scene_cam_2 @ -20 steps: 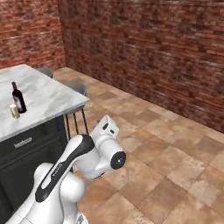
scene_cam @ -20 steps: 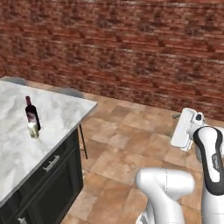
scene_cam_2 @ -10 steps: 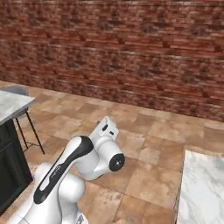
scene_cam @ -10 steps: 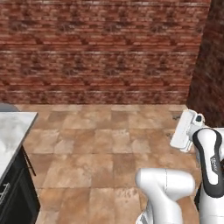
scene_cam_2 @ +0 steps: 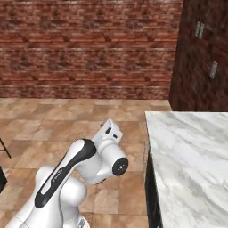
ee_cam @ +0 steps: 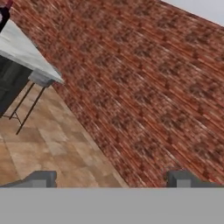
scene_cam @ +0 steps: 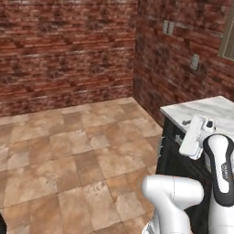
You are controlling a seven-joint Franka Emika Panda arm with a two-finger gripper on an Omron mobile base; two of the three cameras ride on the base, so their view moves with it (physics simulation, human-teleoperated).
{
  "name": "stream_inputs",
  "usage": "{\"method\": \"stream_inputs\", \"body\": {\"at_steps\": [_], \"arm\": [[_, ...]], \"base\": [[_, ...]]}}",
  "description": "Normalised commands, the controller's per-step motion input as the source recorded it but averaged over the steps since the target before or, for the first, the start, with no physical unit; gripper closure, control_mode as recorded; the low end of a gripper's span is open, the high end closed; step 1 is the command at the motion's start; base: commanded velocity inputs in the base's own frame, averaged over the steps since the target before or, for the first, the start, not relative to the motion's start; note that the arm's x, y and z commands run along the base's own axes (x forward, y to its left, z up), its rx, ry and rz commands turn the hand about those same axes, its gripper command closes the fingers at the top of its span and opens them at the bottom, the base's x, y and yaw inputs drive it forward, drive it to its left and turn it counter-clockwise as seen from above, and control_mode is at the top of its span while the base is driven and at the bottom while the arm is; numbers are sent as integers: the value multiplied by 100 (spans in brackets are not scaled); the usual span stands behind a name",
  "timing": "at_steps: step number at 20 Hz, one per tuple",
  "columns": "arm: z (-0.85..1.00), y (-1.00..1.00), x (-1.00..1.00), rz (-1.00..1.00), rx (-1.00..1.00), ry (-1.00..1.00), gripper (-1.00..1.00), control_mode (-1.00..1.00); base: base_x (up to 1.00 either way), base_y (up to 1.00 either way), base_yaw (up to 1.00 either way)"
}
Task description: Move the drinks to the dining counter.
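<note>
The dark wine bottle [ee_cam: 3, 19] with its red cap is cut off by the top left corner of the hand view. It stands on the white marble top of the dining counter [ee_cam: 24, 51], far from the hand, and no other drinks can be made out there. My gripper [ee_cam: 111, 179] is open with nothing between its fingertips [ee_cam: 43, 178] and looks out at the brick wall. The hand [scene_cam: 196, 135] is held up beside the arm, also visible from the right base view [scene_cam_2: 111, 130].
A grey stool [ee_cam: 41, 78] on thin legs stands at the dining counter's end. Close on my right is another marble counter [scene_cam_2: 187, 156] with dark fronts [scene_cam: 171, 151], set against a brick wall with outlets [scene_cam_2: 199, 29]. Brown tiled floor [scene_cam: 68, 151] spreads to the left.
The base has turned right, so the whole scene has swept across both base views. The island with the bottle has left them and the wall counter has come in. The gripper stays open.
</note>
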Motion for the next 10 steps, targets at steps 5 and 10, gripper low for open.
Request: {"method": "stream_inputs", "body": {"at_steps": [5, 10], "arm": [[0, 0, 0, 0, 0, 0, -100, 100], [0, 0, 0, 0, 0, 0, -100, 100]], "base": [[-100, 2, -33], [-82, 0, -38]]}}
